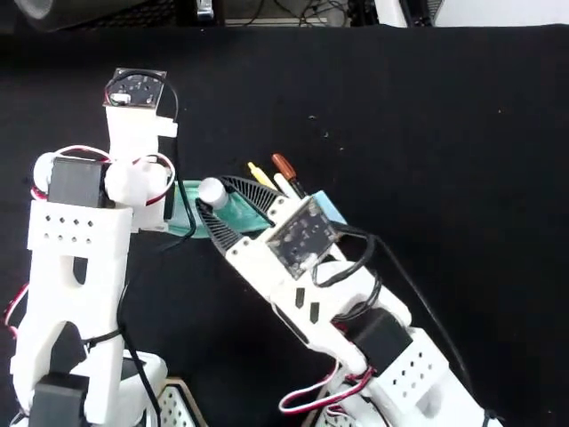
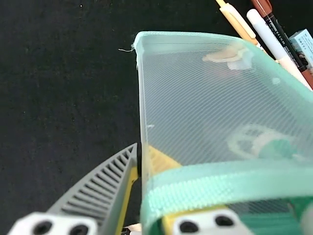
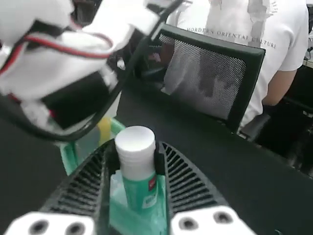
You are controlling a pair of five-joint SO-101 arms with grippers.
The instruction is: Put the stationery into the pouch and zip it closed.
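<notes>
A teal mesh pouch (image 2: 205, 98) lies on the black table, and my left gripper (image 2: 143, 157) is shut on its zip edge (image 2: 220, 181). In the high view that gripper (image 1: 178, 212) is at the pouch's (image 1: 238, 216) left end. My right gripper (image 3: 135, 147) is shut on a glue stick (image 3: 138, 161) with a white cap (image 1: 211, 189), held upright at the pouch. Through the mesh the glue stick (image 2: 266, 143) shows faintly. A yellow pen (image 2: 235, 20), a white pen (image 2: 270, 35), a brown marker (image 2: 266, 11) and a blue eraser (image 2: 303, 45) lie just beyond the pouch.
In the high view the pens (image 1: 267, 175) and the eraser (image 1: 330, 207) sit beside the right arm's wrist (image 1: 302, 233). Black table stretches to the right and far side. A mesh chair (image 3: 215, 73) with a person stands beyond the table edge.
</notes>
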